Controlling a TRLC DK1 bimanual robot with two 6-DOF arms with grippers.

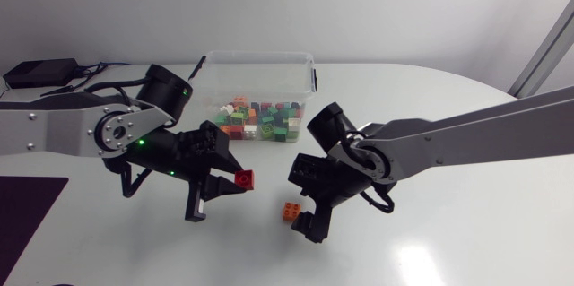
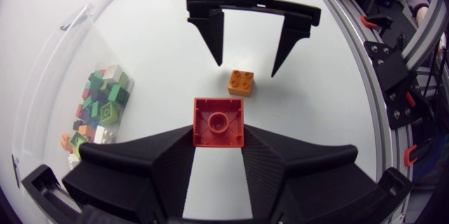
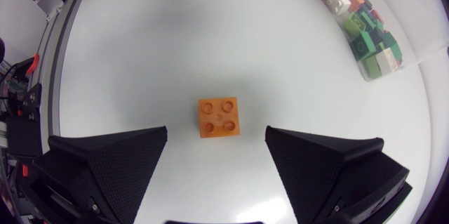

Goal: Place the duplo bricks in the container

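Note:
A red duplo brick (image 1: 243, 178) hangs well above the table with my left gripper (image 1: 235, 181) shut on it. In the left wrist view the red brick (image 2: 218, 121) shows its hollow underside between the fingers of the left gripper (image 2: 218, 134). An orange brick (image 1: 289, 212) lies on the table just beyond it. My right gripper (image 1: 303, 201) hovers open over the orange brick (image 3: 218, 116), one finger on each side and neither touching. The clear container (image 1: 260, 60) stands at the back with several coloured bricks (image 1: 260, 120) inside.
A black box with cables (image 1: 40, 73) lies at the back left. A dark mat (image 1: 27, 210) covers the front left corner. The two grippers face each other closely, as the right gripper (image 2: 247, 66) shows in the left wrist view.

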